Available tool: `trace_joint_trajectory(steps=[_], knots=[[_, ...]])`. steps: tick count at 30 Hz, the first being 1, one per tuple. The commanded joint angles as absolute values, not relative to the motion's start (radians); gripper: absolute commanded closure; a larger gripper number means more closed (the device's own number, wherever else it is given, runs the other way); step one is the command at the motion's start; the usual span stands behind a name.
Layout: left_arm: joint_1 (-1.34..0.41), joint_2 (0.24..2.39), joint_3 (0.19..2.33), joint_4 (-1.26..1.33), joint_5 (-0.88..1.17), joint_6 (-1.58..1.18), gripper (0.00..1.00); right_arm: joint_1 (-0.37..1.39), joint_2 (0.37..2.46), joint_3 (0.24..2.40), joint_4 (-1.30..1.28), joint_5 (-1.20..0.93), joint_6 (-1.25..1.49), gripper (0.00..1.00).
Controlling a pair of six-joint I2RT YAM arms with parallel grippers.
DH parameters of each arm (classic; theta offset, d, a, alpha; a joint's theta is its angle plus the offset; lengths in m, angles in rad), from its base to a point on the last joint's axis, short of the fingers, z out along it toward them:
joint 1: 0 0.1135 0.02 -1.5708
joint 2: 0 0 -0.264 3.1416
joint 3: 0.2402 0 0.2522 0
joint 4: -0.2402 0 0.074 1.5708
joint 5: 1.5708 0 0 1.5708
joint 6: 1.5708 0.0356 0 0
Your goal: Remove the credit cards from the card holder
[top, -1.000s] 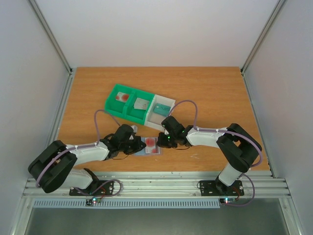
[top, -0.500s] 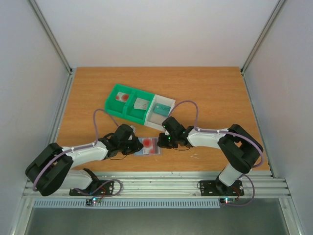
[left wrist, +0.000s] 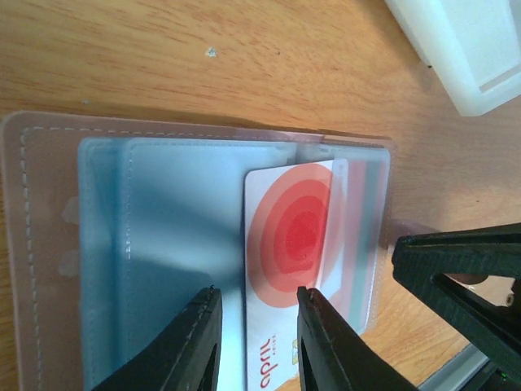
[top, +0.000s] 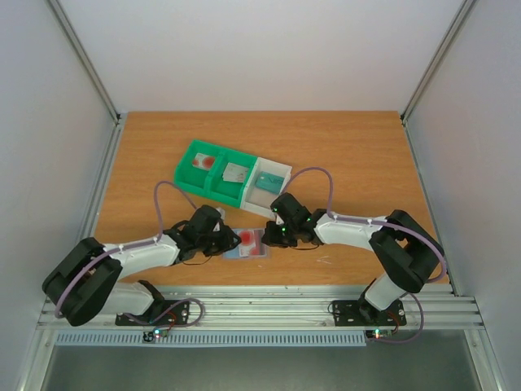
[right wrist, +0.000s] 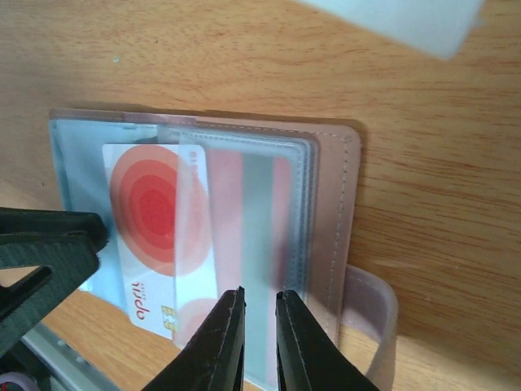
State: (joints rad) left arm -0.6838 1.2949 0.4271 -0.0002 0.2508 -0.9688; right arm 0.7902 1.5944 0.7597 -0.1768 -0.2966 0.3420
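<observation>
The slate-blue card holder (top: 244, 252) lies open flat on the table near the front middle. A white credit card with red rings (left wrist: 289, 269) sticks halfway out of its frosted sleeve. A second credit card with pink and grey stripes (right wrist: 252, 212) sits fully under the sleeve. My left gripper (left wrist: 256, 297) hovers open over the white card's left edge, holding nothing. From the other side, my right gripper (right wrist: 259, 295) is over the holder's (right wrist: 330, 212) right half. Its jaws stand a narrow slit apart, with nothing between them.
A green-and-white three-compartment tray (top: 186, 167) sits behind the holder, with cards in all three compartments. Its white end (left wrist: 464, 49) is close to the holder's far corner. The holder's strap loop (right wrist: 378, 318) lies on the wood beside my right fingers.
My left gripper's jaws have parted from shut to open above the white card. The right jaws have widened very slightly. The card and holder have stayed in place.
</observation>
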Motion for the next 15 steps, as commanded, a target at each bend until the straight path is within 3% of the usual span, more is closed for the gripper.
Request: trace_joint_trajectory(steps=[1,15], knots=[[-0.679,1.334,0.423,0.078,0.260,-0.973,0.72,0.795,1.570,0.787,-0.182,-0.327,0.364,0.87],[-0.678,1.399,0.419,0.166,0.275,-1.012,0.72,0.798,1.675,0.790,-0.112,-0.371,0.381,0.90]])
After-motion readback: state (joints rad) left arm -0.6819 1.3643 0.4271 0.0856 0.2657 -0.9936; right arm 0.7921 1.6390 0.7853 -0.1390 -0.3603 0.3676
